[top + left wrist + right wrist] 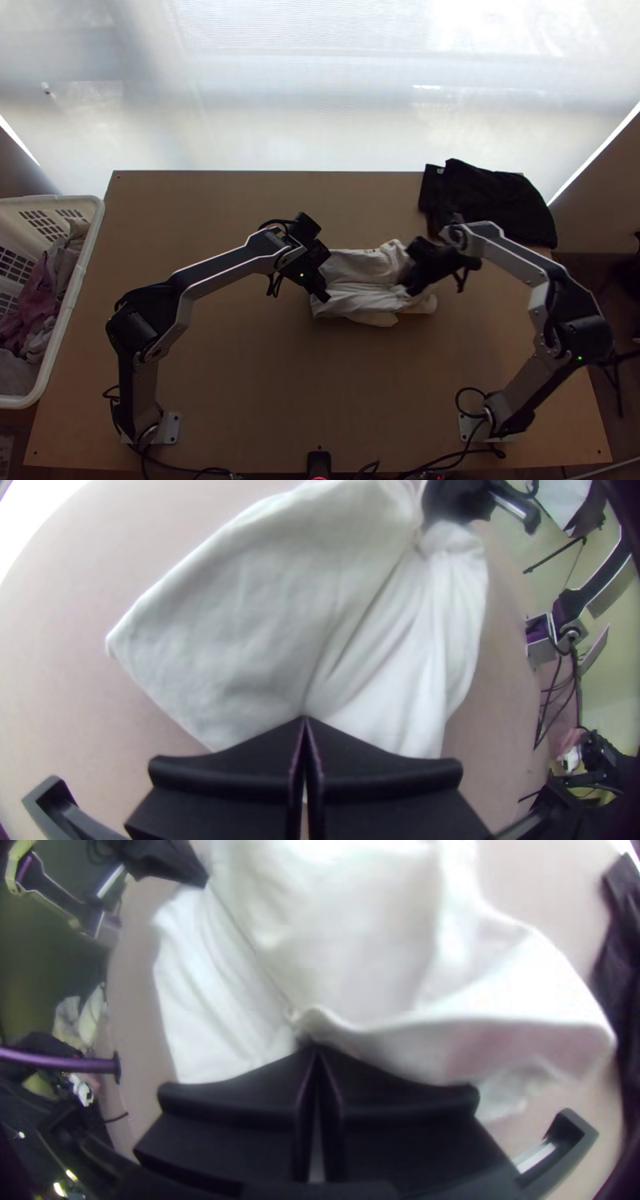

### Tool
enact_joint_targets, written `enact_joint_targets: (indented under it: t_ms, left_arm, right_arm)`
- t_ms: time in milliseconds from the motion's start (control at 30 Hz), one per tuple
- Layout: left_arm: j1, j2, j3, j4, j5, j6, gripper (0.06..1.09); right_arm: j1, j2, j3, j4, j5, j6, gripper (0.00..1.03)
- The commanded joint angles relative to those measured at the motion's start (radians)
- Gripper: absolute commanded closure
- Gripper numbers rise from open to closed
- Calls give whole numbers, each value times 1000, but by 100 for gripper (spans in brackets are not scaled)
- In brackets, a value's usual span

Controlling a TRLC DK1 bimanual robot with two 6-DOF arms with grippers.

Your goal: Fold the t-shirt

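At right pincer's [407, 290] tips, white t-shirt [364, 291]

No text, label, brand, number or sign can be read, neither at the jaws nor beside them nor farther off.

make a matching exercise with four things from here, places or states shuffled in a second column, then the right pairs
Column one
1. t-shirt
2. black cloth
3. basket
4. left tool

Column two
A. at the far right corner of the table
B. fingers together at the white fabric
C. white, lying around the middle of the tabletop
D. at the table's left edge, with clothes inside

Right pairs
1-C, 2-A, 3-D, 4-B
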Motion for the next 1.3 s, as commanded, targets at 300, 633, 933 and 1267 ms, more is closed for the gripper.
enact_joint_targets:
  t_ms: [300,633,933,1267]
  left_arm:
    - [-17,32,27,-17,-10,33,103]
    - [-5,-81,62,-92,53,40,41]
    - [66,-235,185,-184,82,28,10]
    - [267,-468,114,-231,24,117,10]
  right_arm:
    - [-387,-268,22,-271,21,-185,100]
    - [-154,-386,77,-337,12,-19,68]
    - [185,-417,57,-335,42,139,5]
    - [708,-530,-144,-73,518,200,4]
